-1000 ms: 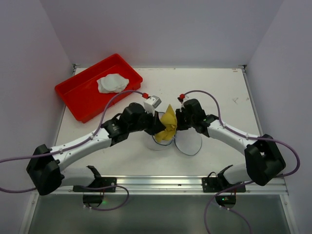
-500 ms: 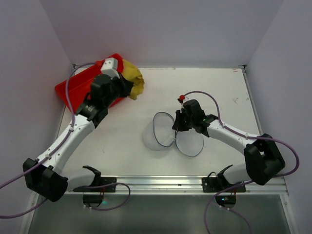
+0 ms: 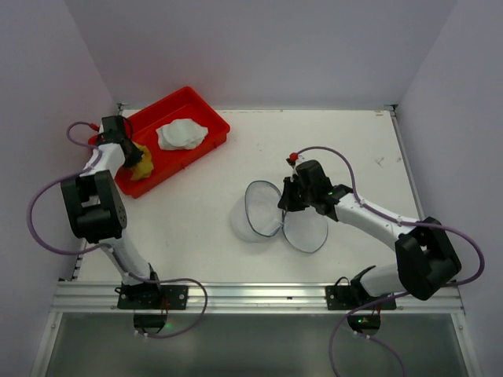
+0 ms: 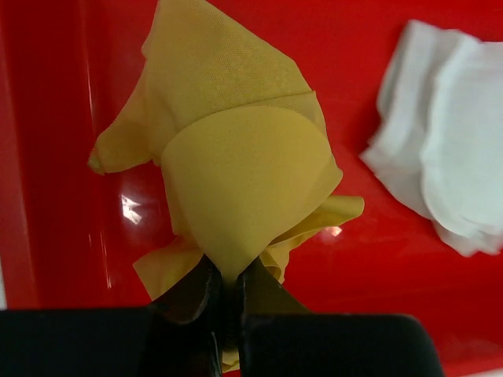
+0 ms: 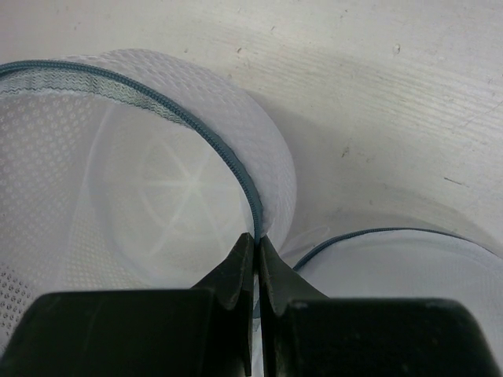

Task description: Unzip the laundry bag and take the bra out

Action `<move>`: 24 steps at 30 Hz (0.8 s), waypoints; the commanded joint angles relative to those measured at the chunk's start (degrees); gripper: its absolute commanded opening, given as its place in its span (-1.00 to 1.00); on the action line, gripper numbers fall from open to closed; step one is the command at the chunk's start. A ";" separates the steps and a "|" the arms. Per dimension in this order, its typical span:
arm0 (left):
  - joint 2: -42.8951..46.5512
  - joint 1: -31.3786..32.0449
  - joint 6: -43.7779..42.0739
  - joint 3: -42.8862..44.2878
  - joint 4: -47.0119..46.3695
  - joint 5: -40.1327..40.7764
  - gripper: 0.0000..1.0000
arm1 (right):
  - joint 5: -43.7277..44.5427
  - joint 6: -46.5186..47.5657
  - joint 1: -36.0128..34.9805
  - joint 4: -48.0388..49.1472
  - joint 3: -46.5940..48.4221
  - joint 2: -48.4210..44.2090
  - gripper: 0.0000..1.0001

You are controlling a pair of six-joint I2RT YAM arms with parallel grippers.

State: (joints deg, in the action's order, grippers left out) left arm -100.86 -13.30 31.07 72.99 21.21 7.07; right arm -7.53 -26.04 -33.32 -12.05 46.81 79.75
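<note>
At the upper left of the overhead view, left hand (image 3: 130,154): you have it clenched on the yellow bra (image 4: 236,181), fingers pinching the fabric's lower edge.
Bra: bunched over the lower-left end of the red tray (image 3: 200,108); you cannot tell whether it touches the tray floor.
White cloth (image 3: 181,133): lies crumpled in the tray, to the right of the bra and apart from it.
Right hand (image 5: 257,250): you have it clamped on the rim of the laundry bag (image 3: 253,210), right on the blue-grey zip trim (image 5: 196,133).
Laundry bag: centre of the overhead frame, on the counter (image 3: 361,149), mouth open, well apart from the tray.
Lid (image 3: 306,229): folded out flat on the counter, lower right of the bag, touching it.
</note>
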 commanded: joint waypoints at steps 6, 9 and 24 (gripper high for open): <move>-10.41 -2.52 0.48 11.72 2.77 -2.50 -0.16 | -1.43 1.08 0.10 2.21 0.65 -1.53 -0.89; -9.27 -2.43 1.01 14.01 7.43 -3.73 0.76 | -1.52 1.08 0.10 2.21 1.27 -1.00 -0.88; 29.48 21.63 2.41 -17.23 4.28 -17.53 0.91 | 1.80 -0.67 0.19 -1.83 8.21 -0.72 0.54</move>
State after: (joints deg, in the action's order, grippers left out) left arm -72.49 2.92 32.42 63.86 25.21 -6.98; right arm -8.21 -26.02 -33.32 -12.95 51.88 80.51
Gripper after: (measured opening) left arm 0.963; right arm 0.721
